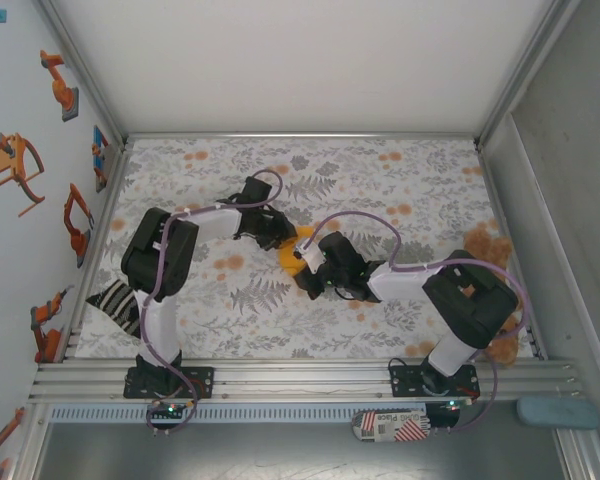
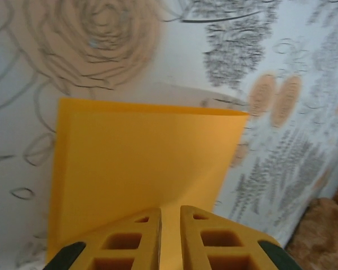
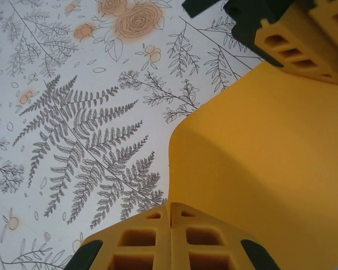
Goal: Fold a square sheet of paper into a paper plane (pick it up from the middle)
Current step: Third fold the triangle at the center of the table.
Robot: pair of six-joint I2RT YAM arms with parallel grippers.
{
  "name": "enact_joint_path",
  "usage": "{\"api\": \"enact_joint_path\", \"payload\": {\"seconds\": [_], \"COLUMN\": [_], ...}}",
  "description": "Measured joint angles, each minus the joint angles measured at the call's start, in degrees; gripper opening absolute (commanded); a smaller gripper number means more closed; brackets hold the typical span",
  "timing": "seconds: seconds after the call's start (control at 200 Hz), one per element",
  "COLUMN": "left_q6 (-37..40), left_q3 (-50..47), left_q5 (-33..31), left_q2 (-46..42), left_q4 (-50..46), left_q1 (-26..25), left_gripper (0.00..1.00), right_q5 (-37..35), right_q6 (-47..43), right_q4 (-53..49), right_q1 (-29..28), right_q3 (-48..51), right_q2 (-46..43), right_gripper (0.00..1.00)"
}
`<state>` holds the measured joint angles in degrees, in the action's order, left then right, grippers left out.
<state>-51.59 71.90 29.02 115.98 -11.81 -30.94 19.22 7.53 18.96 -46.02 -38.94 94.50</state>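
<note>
First fold: right gripper (image 3: 170,214), jaws shut, pinches paper (image 2: 146,163) mid-frame, left gripper still closing over it; next, flatten the crease.

Left arm (image 1: 158,325) and right arm (image 1: 470,300) were the same build: white tubular links, bulky black joint housings, and a black base plate (image 1: 168,381) under each. A thin purple-grey cable (image 1: 365,218) ran in loose loops along each arm to a black wrist head. Left gripper (image 2: 170,211) and right gripper (image 3: 170,206) looked alike, with orange-yellow fingers (image 2: 124,243) moulded with rectangular hollow cells and dark green pieces at the outer corners.
</note>
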Motion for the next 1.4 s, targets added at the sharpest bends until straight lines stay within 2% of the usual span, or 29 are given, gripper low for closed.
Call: {"api": "enact_joint_path", "payload": {"seconds": [0.24, 0.536, 0.881, 1.397], "left_q6": [3.1, 5.6, 7.8, 8.7], "left_q3": [2.9, 4.7, 6.0, 6.1], "left_q5": [-1.9, -1.9, -1.9, -1.8], "left_q2": [1.9, 3.0, 3.7, 3.8], "left_q4": [-5.1, -7.3, -8.9, -9.0], "left_q1": [-0.2, -0.1, -0.1, -0.1], "left_gripper": [0.11, 0.08, 0.07, 0.07], "right_q5": [0.1, -7.2, -14.2, -14.8], "right_q6": [4.1, 8.9, 9.7, 11.3], "right_q4": [-1.1, -3.1, -7.0, -10.7], "right_q1": [0.2, 0.2, 0.2, 0.2], "right_q3": [-0.2, -2.1, -4.6, -6.4], "right_q2": [2.2, 2.4, 2.4, 4.6], "right_gripper": [0.00, 0.00, 0.00, 0.00]}}
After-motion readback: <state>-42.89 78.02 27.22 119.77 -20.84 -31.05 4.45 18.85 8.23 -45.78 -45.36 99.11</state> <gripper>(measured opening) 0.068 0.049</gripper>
